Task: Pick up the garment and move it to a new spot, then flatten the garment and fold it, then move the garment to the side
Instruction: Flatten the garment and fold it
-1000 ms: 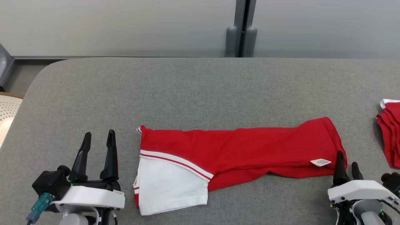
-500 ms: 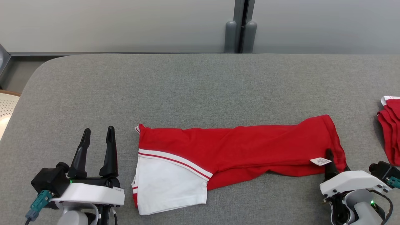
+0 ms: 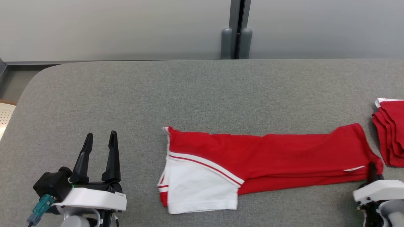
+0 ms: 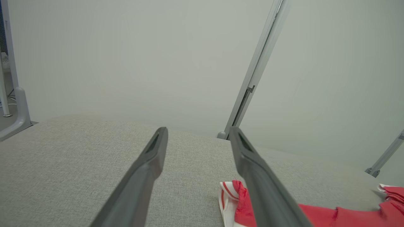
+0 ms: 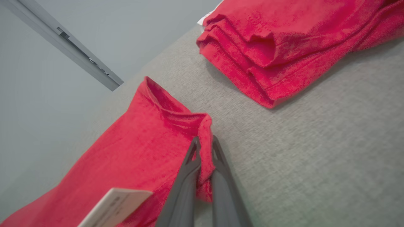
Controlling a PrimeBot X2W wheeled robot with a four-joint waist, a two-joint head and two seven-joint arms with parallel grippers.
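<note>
1. Red fabric is sliding! The garment lies flat on the grey table, at the near edge. It now sits further toward the robot's right than a second ago. The head camera has shifted a little too, but the gap to the folded red pile has clearly shrunk.
2. The right gripper was gaping a second ago and has now clamped tight on the garment's right-hand hem. Its wrist view shows a fold of red cloth pinched between the two dark fingers, with the white label just beside them.
3. The left gripper hangs spread wide over bare table, well apart from the cloth and gripping nothing.
4. What it means: with the garment still long, this looks like a step before the next fold, pulling it straight by one end. The body has pulled out straighter under the tug.
5. Its long axis runs left to right across the table, roughly parallel to the near edge. The white panel with its striped trim trails at the robot's left, and the pinched red hem leads toward the pile on the right.
</note>
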